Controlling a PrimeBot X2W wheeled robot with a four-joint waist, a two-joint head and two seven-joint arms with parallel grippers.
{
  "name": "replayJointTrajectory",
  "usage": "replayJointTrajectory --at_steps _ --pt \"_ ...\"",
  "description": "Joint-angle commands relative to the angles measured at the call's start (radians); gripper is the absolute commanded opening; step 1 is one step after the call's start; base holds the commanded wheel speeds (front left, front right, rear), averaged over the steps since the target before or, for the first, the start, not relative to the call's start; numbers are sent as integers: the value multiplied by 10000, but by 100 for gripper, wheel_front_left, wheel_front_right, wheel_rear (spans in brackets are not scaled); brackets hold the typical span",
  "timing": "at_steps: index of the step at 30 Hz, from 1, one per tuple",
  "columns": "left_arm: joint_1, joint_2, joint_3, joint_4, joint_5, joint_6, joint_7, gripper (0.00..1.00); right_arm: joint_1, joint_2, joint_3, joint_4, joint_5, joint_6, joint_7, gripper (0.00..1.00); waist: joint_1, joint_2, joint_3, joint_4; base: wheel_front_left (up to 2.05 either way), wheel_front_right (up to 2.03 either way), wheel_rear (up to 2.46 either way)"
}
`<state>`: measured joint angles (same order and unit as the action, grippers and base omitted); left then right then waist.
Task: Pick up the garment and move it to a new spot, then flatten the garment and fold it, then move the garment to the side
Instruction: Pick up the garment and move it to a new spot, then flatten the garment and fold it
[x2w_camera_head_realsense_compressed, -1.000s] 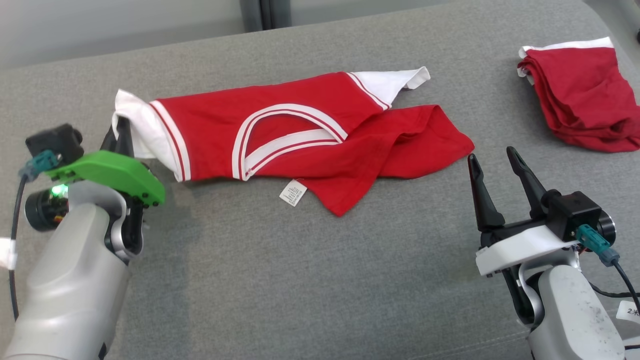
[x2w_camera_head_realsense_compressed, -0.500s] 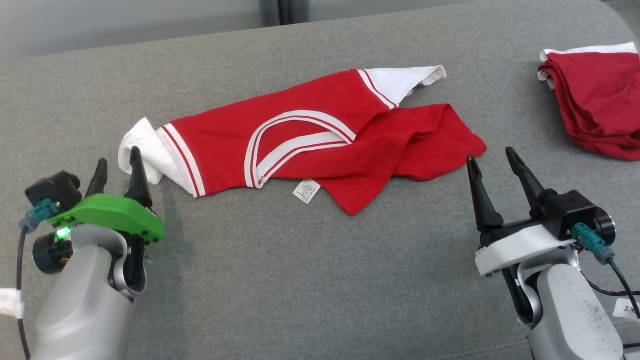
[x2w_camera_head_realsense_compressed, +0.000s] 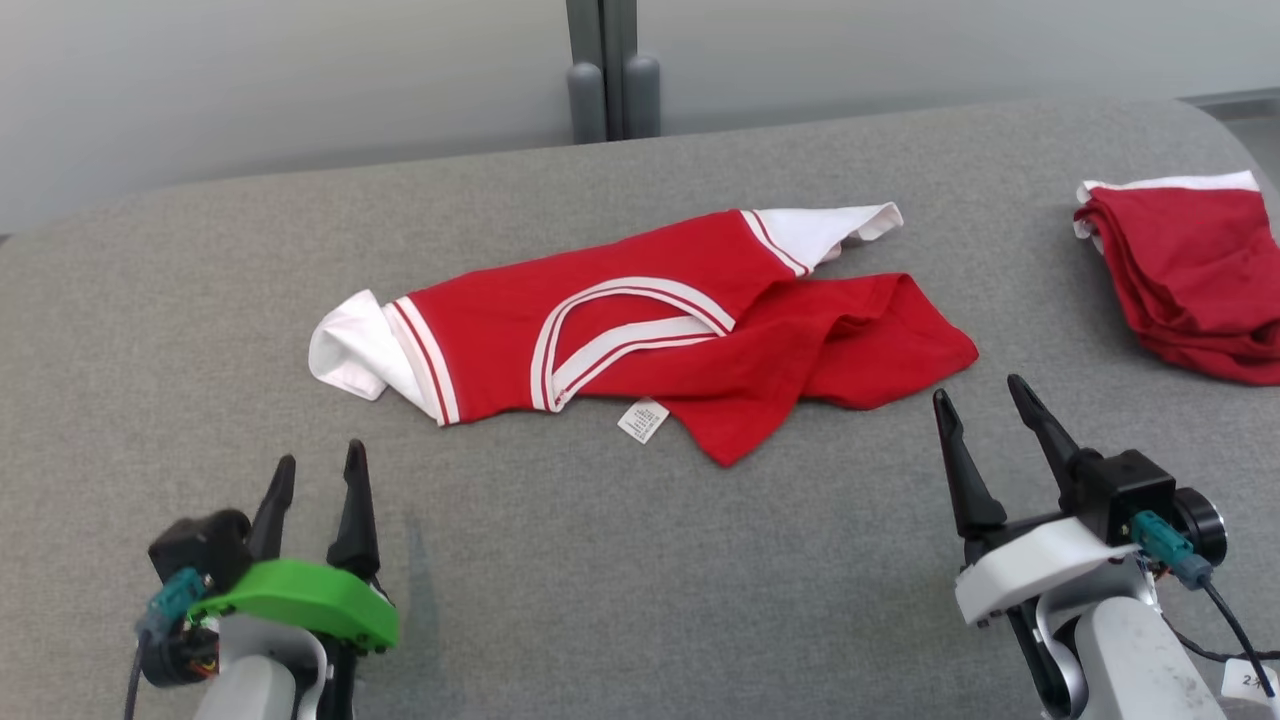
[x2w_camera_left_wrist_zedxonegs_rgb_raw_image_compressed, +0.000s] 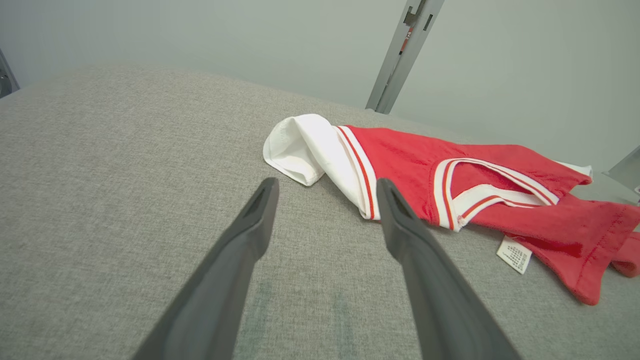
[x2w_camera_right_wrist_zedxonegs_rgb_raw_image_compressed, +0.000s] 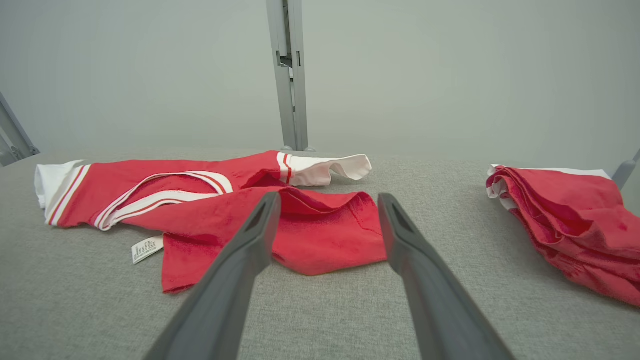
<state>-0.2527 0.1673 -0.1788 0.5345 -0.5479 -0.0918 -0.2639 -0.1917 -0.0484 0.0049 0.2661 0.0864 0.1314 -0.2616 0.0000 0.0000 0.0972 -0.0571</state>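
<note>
**A:** Where is the garment?

**B:** The red garment (x2w_camera_head_realsense_compressed: 640, 330) lies crumpled across the middle of the grey desk (x2w_camera_head_realsense_compressed: 560, 560). Its white-trimmed neckband faces up, a white sleeve (x2w_camera_head_realsense_compressed: 350, 345) is at its left end, and a white label (x2w_camera_head_realsense_compressed: 643, 420) pokes out at the near edge.

**A:** And the claws?

**B:** The left claw (x2w_camera_head_realsense_compressed: 320, 453) is on the near side of that sleeve, apart from it, spread wide and empty. The right claw (x2w_camera_head_realsense_compressed: 977, 388) is also spread and grasps nothing, just short of the garment's right corner.

**A:** Anything else?

**B:** A folded red pile (x2w_camera_head_realsense_compressed: 1190, 270) lies at the desk's far right, well apart.
</note>
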Motion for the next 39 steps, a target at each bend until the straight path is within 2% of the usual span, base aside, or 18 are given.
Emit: replayJointTrajectory --at_steps 1,8,19,39 --pt "429 -106 102 -203 169 -68 -2 100 275 -38 0 29 -30 -15 -50 100 0 0 -540 192 0 0 0" --pt "1710 -531 481 -1302 905 -174 -4 100 947 -39 -27 3 205 -15 -50 100 0 0 -1039 290 0 0 0" --pt "3118 -1072 876 -2808 1387 -157 -3 100 1490 -38 103 74 527 -15 -50 100 0 0 -1262 302 0 0 0" --pt "3134 -1160 856 -2816 1579 -210 -3 100 1333 -40 192 299 631 -15 -50 100 0 0 -1255 376 0 0 0"
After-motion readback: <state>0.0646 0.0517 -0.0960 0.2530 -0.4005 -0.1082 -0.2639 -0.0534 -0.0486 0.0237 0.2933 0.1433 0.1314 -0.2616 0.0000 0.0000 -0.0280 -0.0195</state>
